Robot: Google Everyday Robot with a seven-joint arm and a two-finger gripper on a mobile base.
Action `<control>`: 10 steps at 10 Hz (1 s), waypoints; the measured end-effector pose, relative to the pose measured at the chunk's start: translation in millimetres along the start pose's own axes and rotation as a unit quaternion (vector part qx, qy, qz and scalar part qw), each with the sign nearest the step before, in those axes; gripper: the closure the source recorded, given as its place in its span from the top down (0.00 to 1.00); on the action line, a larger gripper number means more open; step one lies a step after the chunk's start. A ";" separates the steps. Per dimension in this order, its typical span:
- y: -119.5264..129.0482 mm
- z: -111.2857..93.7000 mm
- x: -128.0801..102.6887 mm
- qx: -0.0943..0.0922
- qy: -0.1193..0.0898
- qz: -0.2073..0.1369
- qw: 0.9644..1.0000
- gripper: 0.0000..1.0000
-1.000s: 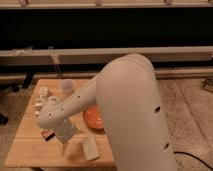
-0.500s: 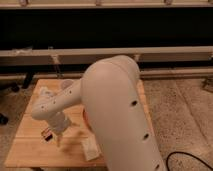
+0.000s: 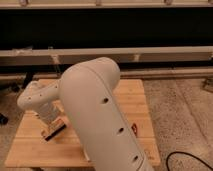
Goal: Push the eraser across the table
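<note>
Wooden table (image 3: 131,92), left part: gripper (image 3: 50,124) still low, eraser (image 3: 55,133) just beneath it; opening impossible to tell; push probably starting.

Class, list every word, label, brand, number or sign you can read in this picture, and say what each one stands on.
None can be read.
The white arm: only small dark holes, no label.
The tool, low over the left part of the table beside the eraser: no marking shows.
The eraser: too blurred to show any print.
</note>
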 end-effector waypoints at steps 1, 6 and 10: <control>8.6 -4.3 -12.3 0.003 -0.010 -0.012 1.000 0.80; 40.5 -2.1 -33.8 0.011 -0.031 -0.043 0.999 0.80; 50.5 3.9 -44.6 0.026 -0.044 -0.046 0.998 0.80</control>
